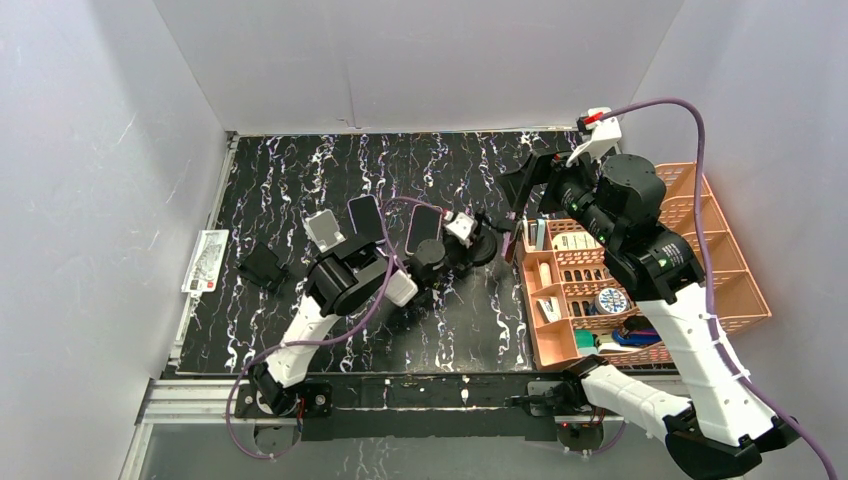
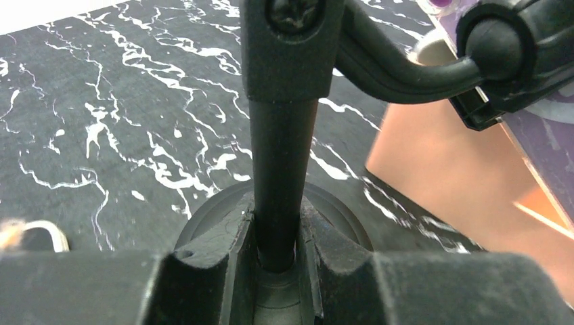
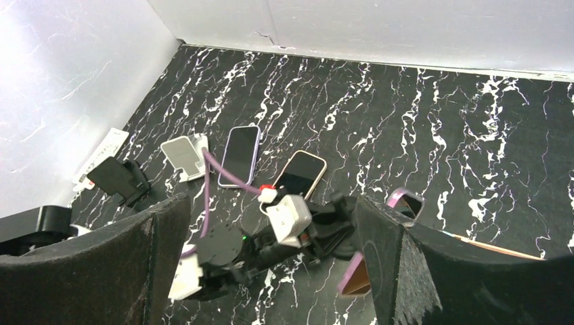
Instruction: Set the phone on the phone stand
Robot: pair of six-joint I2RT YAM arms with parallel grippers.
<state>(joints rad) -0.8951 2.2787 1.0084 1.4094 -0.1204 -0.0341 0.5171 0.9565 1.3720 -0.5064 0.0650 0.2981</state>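
The purple-edged phone (image 1: 514,240) stands steeply tilted at the head of the black phone stand (image 1: 486,248), its back against the stand's cradle (image 2: 489,107), which hangs from a ball joint on a curved arm. Whether the cradle fully grips it cannot be told. The stand's round base rests on the black marbled tabletop (image 1: 300,180), just beside the orange basket (image 1: 745,285).

The left gripper (image 2: 277,252) is pinched onto the stand's upright post low down, just above the base, with a finger (image 2: 210,252) pressed against each side of it. The right gripper (image 3: 267,210) hangs above the phone and stand with its fingers (image 3: 115,271) spread wide, touching nothing.

Further left on the tabletop, two more phones lie flat side by side: a purple one (image 3: 240,154) and one with a pale rim (image 3: 301,174). Beside them is a white stand (image 3: 184,154), and near the left wall a small black stand (image 3: 120,179) and a printed card (image 1: 205,262).
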